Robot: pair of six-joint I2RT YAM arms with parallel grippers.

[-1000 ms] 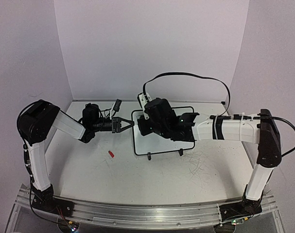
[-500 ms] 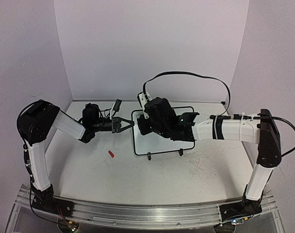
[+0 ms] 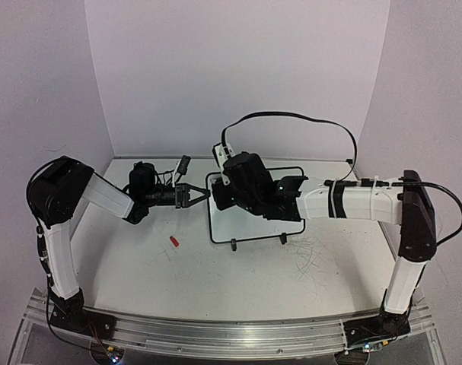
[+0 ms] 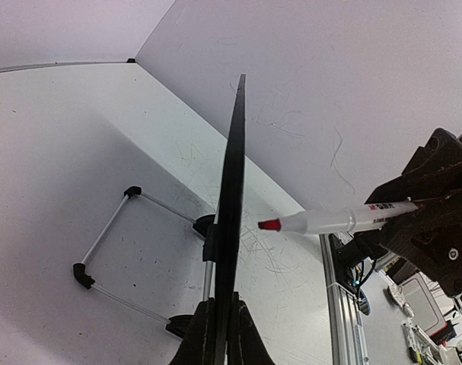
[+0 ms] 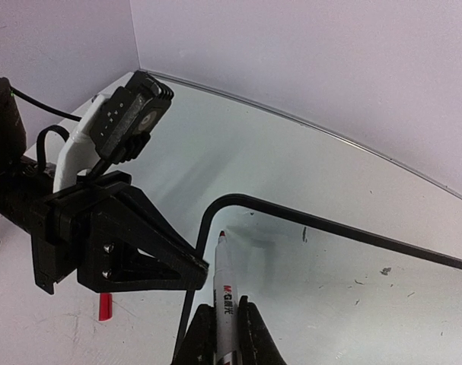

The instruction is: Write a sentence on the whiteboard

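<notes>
Fixed high above the near edge of the bench (image 3: 215, 281), the top camera looks down and forward to the back wall (image 3: 238, 76), with the whiteboard (image 3: 246, 224) at mid-distance. The left wrist camera sits close behind the left fingers (image 4: 204, 338) and sights along the whiteboard's rim, which it sees edge-on, while the marker (image 4: 337, 220) enters from the right. The right wrist camera sits close behind the right fingers (image 5: 253, 334), facing along the marker across the board's face toward the far left corner. All three views share the board's left rim, and both wrist views share the marker tip.
</notes>
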